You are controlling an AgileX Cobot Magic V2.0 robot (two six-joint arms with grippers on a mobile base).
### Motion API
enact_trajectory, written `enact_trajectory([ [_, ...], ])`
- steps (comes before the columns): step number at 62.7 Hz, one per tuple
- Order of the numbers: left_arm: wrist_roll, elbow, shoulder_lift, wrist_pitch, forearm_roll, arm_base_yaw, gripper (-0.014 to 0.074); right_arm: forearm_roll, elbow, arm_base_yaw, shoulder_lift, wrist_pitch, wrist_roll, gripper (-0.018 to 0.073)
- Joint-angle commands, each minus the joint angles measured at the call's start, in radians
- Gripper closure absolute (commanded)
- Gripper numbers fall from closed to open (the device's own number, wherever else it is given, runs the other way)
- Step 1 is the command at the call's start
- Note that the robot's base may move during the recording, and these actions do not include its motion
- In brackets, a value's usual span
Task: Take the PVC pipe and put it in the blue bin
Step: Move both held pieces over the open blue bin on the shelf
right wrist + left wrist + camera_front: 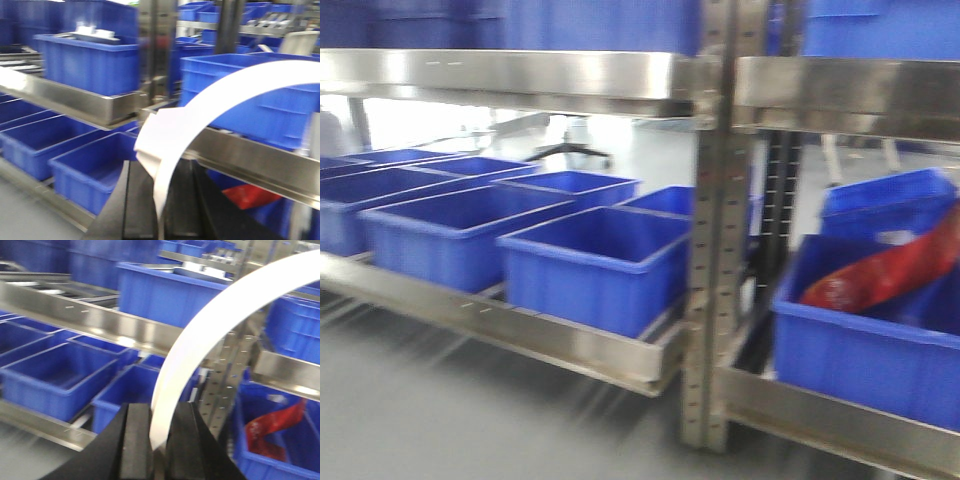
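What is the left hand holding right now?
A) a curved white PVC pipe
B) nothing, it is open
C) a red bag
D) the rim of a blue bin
A: in the left wrist view the left hand is shut on the lower end of the curved white PVC pipe, which rises from between its black fingers and arcs up to the right.
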Motion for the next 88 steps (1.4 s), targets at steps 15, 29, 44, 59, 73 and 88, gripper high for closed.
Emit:
enact_trajectory([
  [15, 0.000, -0.001, -0.008, -0.028, -0.010, -0.006, 0.0707, -0.007, -0.001, 0.000, -0.006, -0.028, -0.006, 0.0727],
  [29, 0.000, -0.001, -0.008, -0.028, -0.010, -0.006, 0.0707, -0.007, -0.001, 0.000, -0.006, -0.028, -0.006, 0.0727],
  [44, 0.000, -0.001, -0.008, -0.028, -0.010, -0.006, 0.0707, -0.007, -0.001, 0.000, -0.006, -0.028, -0.006, 0.0727],
  [59, 0.000, -0.001, -0.008, -0.028, -0.010, -0.006, 0.0707, -0.007, -0.001, 0.000, -0.006, -0.028, -0.006, 0.0727],
  [73, 0.000, -0.001, -0.008, -0.028, -0.010, -0.006, 0.0707, -0.007, -0.001, 0.000, -0.006, -0.028, -0.006, 0.0727],
  [88, 0.000, -0.001, -0.008, -0.028, -0.010, -0.006, 0.0707, -0.007, -0.001, 0.000, -0.006, -0.028, -0.006, 0.0727],
])
